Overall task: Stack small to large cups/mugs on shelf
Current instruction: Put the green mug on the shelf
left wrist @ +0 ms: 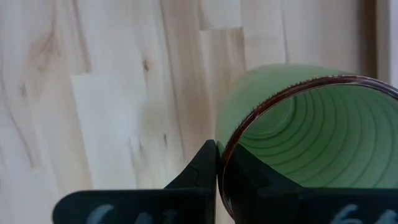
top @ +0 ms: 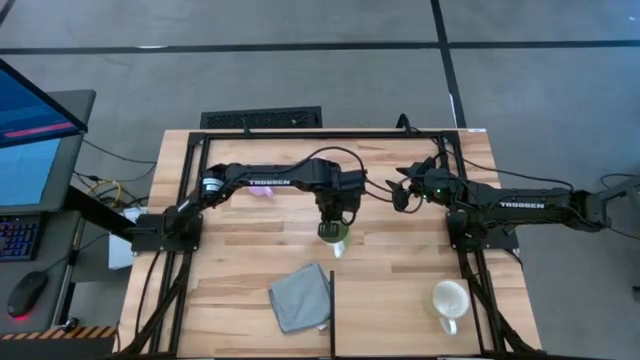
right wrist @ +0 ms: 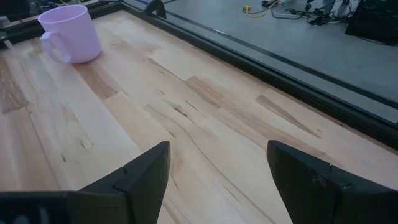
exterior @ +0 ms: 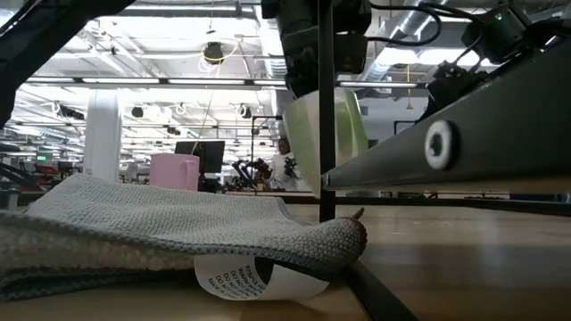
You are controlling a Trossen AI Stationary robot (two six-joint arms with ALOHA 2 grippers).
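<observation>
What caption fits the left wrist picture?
Left claw pinching the green mug by its rim, above the wooden table.

Green mug with dark rim, lifted off the table centre, tilted. Lilac mug upright at far left-centre, handle visible. Cream-white mug upright, near right, handle toward near edge.

An industrial lab: exposed ceiling ducts, grey concrete floor, monitor.

Green mug, lilac mug, cream mug.
</observation>
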